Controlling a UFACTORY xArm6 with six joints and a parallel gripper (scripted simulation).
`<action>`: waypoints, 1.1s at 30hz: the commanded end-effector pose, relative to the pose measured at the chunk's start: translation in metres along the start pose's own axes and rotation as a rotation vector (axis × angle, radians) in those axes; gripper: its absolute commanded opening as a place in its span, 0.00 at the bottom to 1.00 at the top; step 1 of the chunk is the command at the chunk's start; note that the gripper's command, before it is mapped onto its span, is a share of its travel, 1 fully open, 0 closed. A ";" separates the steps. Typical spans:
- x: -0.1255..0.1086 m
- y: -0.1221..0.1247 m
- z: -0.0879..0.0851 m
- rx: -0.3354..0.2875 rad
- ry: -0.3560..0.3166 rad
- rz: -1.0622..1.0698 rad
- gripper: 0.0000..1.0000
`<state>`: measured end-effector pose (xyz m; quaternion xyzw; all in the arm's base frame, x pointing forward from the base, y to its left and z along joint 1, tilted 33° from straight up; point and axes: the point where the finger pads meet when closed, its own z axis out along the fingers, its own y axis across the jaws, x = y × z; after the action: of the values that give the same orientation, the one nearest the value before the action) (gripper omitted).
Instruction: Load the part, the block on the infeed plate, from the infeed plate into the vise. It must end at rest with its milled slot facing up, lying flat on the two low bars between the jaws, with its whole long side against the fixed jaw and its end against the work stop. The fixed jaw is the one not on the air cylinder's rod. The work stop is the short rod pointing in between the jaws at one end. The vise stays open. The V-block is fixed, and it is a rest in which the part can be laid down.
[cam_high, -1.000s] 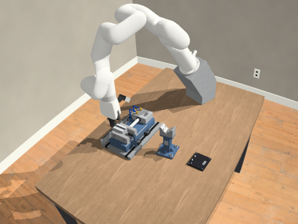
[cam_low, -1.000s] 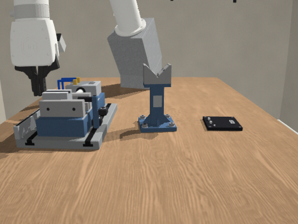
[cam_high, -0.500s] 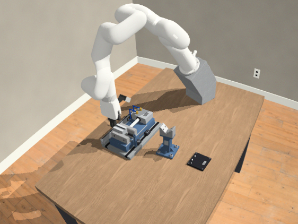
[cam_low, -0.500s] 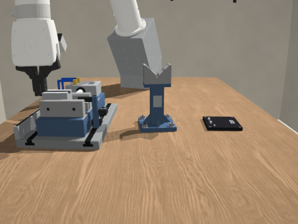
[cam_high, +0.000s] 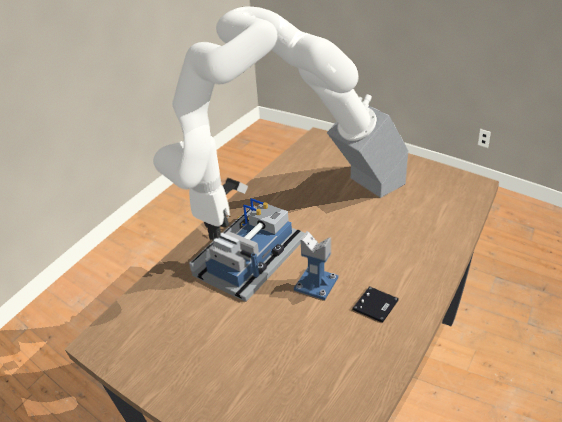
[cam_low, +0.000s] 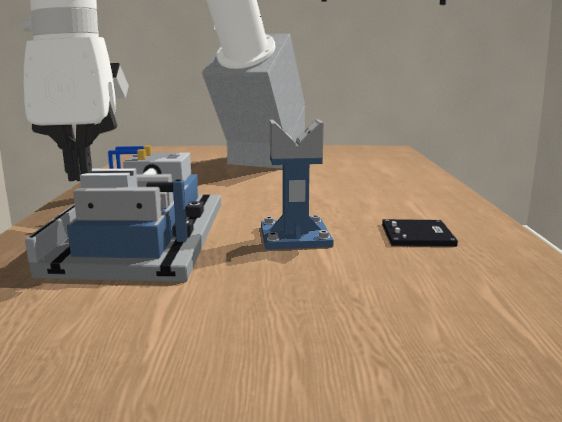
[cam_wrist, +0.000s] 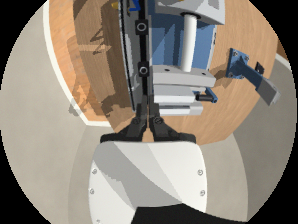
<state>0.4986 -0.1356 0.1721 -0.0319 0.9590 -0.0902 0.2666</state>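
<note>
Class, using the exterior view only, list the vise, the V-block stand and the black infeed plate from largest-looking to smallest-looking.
1. Vise, widest and bulkiest.
2. V-block stand, tall but narrow.
3. Infeed plate, a small flat square.
All three sit at a similar depth on the table, so nearness to the camera hardly distorts the order.

In the exterior view, the vise (cam_low: 131, 235) is set at the left of the table (cam_low: 310, 340), the V-block (cam_low: 297, 200) to its right, and the infeed plate (cam_low: 420, 233) farther right. The arm's pedestal (cam_low: 260, 105) is placed behind the V-block. The gripper (cam_low: 77, 165) is held above the vise's far left end.
</note>
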 end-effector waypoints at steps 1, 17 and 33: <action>-0.001 0.001 -0.001 0.001 -0.003 0.000 0.00; -0.001 0.006 -0.001 0.001 -0.003 0.000 0.00; -0.001 0.010 -0.001 0.001 -0.003 0.000 0.00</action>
<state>0.4984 -0.1269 0.1704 -0.0319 0.9590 -0.0902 0.2666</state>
